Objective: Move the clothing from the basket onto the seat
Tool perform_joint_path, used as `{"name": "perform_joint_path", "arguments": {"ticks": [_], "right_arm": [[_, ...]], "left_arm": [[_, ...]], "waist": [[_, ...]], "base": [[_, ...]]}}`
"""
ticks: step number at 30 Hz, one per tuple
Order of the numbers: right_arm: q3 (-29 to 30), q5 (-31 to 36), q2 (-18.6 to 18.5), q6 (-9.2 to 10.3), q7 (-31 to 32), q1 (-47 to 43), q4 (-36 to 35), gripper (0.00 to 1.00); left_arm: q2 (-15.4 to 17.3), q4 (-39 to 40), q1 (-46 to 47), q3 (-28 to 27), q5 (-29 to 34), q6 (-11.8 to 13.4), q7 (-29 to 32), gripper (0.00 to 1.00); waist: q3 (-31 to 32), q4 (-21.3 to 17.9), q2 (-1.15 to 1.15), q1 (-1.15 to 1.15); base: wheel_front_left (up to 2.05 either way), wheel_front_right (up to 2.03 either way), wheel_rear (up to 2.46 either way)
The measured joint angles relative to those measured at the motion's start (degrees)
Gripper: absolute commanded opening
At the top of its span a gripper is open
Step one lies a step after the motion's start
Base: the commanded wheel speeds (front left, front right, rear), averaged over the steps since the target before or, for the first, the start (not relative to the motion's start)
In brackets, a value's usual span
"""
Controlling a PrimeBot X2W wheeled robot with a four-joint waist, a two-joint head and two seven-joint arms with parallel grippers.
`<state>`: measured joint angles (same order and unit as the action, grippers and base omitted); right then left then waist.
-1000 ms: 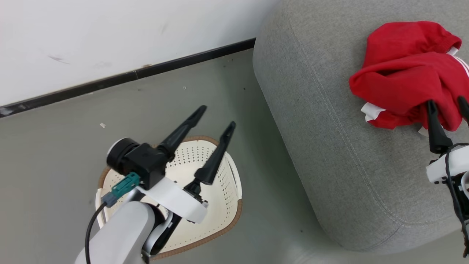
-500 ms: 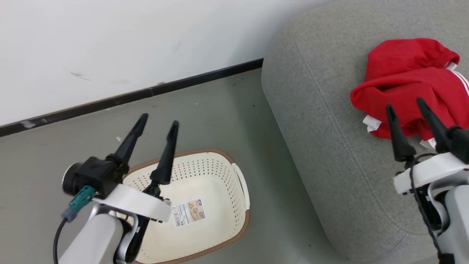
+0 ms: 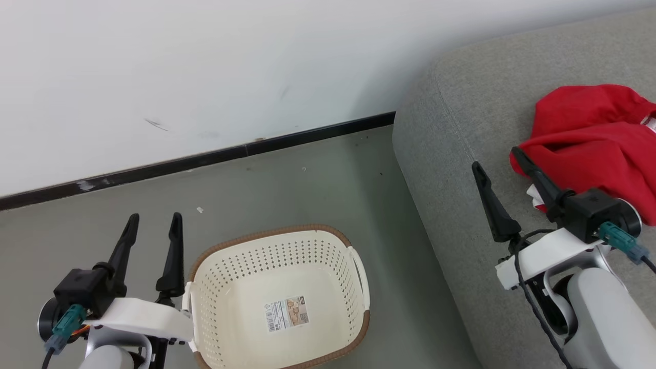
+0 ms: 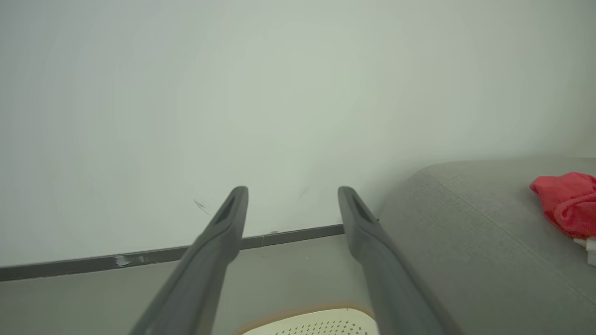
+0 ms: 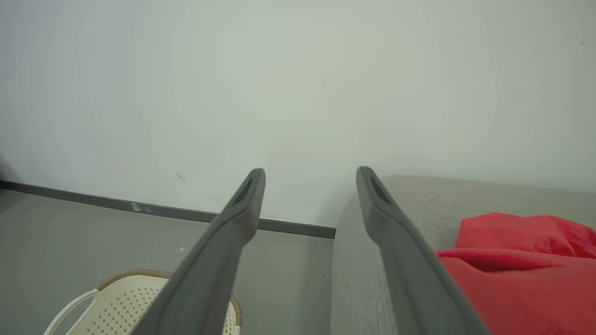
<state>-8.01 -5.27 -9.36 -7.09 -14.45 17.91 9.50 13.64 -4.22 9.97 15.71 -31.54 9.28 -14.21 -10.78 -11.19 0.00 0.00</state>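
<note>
The red clothing (image 3: 594, 138) lies heaped on the grey seat (image 3: 461, 128) at the right. The cream basket (image 3: 266, 233) with its brown rim stands on the floor, holding nothing but a label sticker on its bottom. My left gripper (image 3: 155, 218) is open and empty, just left of the basket. My right gripper (image 3: 496, 159) is open and empty above the seat, its fingertips just left of the clothing. In the left wrist view the left gripper (image 4: 293, 190) points at the wall, with the basket (image 4: 316, 323) below and the clothing (image 4: 568, 202) far right. In the right wrist view the right gripper (image 5: 311, 171) stands open, with the clothing (image 5: 521, 270) to its right.
A white wall (image 3: 205, 77) with a dark baseboard (image 3: 246, 151) runs behind the grey-green floor (image 3: 307, 195). The seat's rounded corner (image 3: 410, 154) comes close to the basket's right side.
The head view has shifted. Both arms have drawn back: the left gripper left the space above the basket and now sits at its left, and the right gripper has backed off the clothing.
</note>
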Motion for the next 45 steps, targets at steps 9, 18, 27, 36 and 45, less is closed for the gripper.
{"name": "perform_joint_path", "arguments": {"ticks": [9,18,27,36,45], "right_arm": [[-2.16,0.83,2.53,0.0,0.0,-2.53,-0.03,1.0],[-2.07,1.32,3.91,0.0,0.0,-6.3,-0.54,1.0],[0.31,1.41,5.06,0.0,0.0,-11.74,-1.59,1.0],[2.47,1.87,5.86,0.01,0.0,-15.65,-3.35,1.0],[3.1,2.41,6.13,0.01,0.0,-19.03,-4.13,1.0]], "left_arm": [[-0.63,-0.31,-4.15,-4.0,-0.21,2.27,-0.01,1.0],[-1.38,0.58,-7.73,-7.8,0.21,4.25,-0.08,1.0],[-2.6,1.01,-11.84,-8.66,0.99,4.69,-0.08,1.0],[-2.61,0.99,-13.02,-9.01,2.47,4.67,-0.08,1.0],[-2.67,-0.07,-14.29,-8.84,2.5,4.1,-0.08,1.0]], "waist": [[3.15,2.48,0.0,0.0],[6.12,5.07,0.0,0.0],[8.75,7.26,0.0,0.0],[10.78,8.94,0.0,0.0],[12.21,10.0,0.0,0.0]], "base": [[0.0,0.0,0.0],[0.0,0.0,0.0],[0.0,0.0,0.0],[0.0,0.0,0.0],[0.0,0.0,0.0]]}}
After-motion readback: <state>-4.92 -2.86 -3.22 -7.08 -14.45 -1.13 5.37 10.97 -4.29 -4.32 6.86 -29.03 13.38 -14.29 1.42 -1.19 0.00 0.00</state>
